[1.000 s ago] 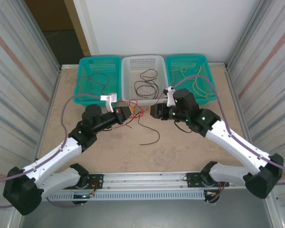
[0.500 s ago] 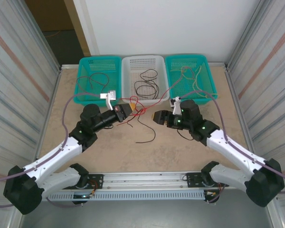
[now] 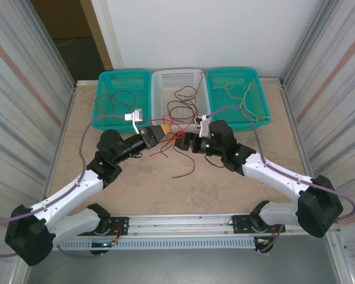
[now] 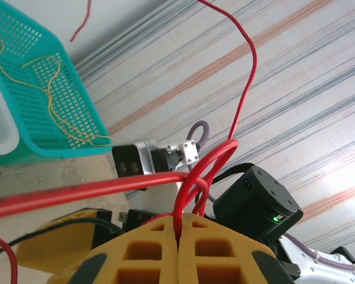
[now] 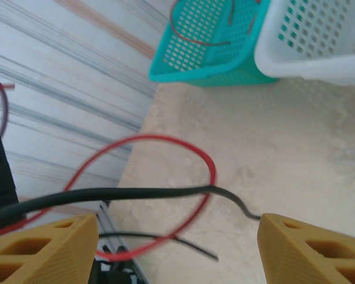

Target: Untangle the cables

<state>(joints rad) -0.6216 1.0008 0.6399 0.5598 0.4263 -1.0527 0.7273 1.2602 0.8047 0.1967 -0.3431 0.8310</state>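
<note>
Above the table (image 3: 225, 189), right tool (image 3: 182, 142) opened and neared the red cable (image 4: 77, 192).

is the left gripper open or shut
Shut on the red cable: the left gripper has yellow fingers pressed together, red loops pinched between them.

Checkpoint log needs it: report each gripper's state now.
Left gripper: shut on the red cable.
Right gripper: open, gripping nothing.
</note>
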